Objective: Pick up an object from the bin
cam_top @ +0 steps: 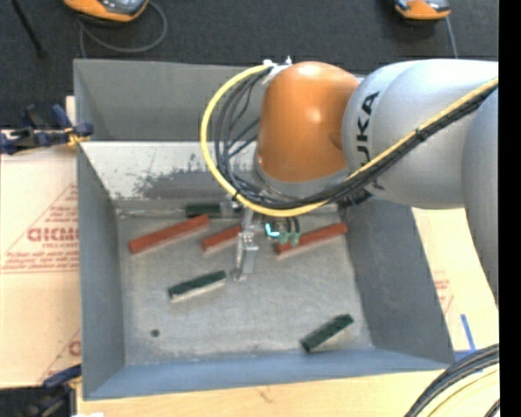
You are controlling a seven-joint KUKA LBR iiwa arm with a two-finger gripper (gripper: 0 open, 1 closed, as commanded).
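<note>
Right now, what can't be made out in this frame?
In the camera view:
1. Green bar by the back wall: right end hidden by the arm's cables.
2. Middle red bar: right end behind the gripper; contact unclear.
3. Right red bar: left end behind the gripper too.

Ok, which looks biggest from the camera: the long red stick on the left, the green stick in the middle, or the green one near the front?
1. The long red stick on the left: largest.
2. The green stick in the middle and the green stick near the front: smaller, and too alike to rank.
</note>
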